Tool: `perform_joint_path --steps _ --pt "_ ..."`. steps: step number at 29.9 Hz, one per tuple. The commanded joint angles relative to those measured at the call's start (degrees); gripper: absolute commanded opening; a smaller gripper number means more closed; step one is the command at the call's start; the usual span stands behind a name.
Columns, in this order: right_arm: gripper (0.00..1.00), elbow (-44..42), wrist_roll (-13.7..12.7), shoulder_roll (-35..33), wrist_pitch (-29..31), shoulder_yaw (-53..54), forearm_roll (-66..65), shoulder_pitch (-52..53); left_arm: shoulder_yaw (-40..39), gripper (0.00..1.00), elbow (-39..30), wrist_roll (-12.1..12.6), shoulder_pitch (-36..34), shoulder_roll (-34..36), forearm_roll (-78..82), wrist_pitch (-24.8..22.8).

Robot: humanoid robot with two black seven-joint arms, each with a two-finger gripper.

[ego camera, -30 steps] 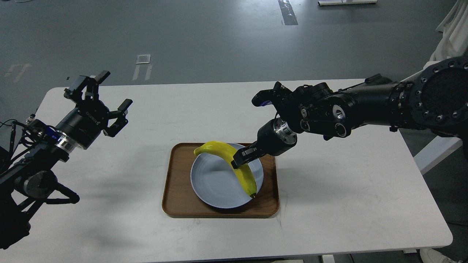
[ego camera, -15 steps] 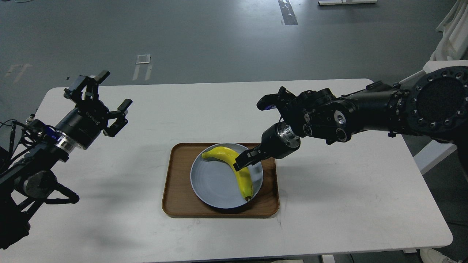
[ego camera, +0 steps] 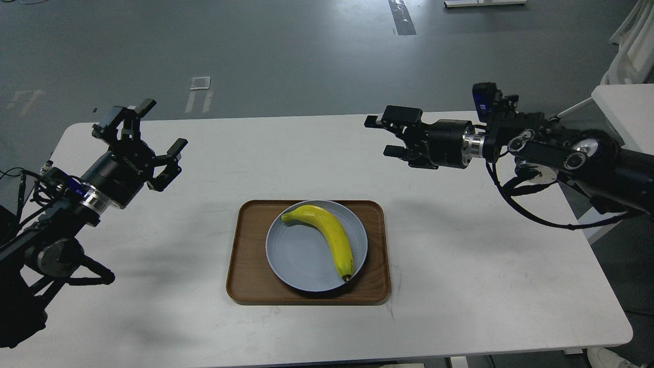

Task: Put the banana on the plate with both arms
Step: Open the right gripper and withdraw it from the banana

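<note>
- Grey concrete floor with taped marks lies behind a white rectangular table [ego camera: 460,286] with rounded corners and a smooth, faintly scuffed top.
- Near the table's front centre sits a brown wood-grain tray [ego camera: 245,255], rectangular with rounded corners and a low raised lip.
- Inside the tray rests the plate [ego camera: 296,260], round, shallow, pale blue-grey and matte.
- The banana [ego camera: 329,237] lies flat on the plate, bright yellow and curved, greenish stem toward the upper left, dark tip touching the plate's lower right rim. Nothing grips it.
- The right gripper [ego camera: 391,137] hangs in the air above the table's far right side, well apart from the plate, its black fingers spread and empty.
- The left gripper [ego camera: 145,135] hovers above the table's far left side, fingers likewise splayed wide and holding nothing.
- Both arms are black, with silver wrist rings and exposed cables.
- Judged from this layout, the placing looks complete; what remains is holding clear.
- Doing that well means keeping both grippers high and away from the tray, since a smooth banana on a slick shallow plate could roll off if nudged.
</note>
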Motion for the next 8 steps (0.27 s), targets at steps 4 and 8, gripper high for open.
perform_joint_path --steps 4,8 --pt "1.0 -0.03 0.0 -1.9 0.06 19.19 6.95 -17.13 -0.15 0.98 0.81 0.01 0.17 -4.14 0.09 0.0" --pt "1.0 -0.56 0.0 -1.81 -0.03 26.31 7.13 -21.87 -0.32 0.98 1.86 0.06 0.17 -6.51 0.09 0.0"
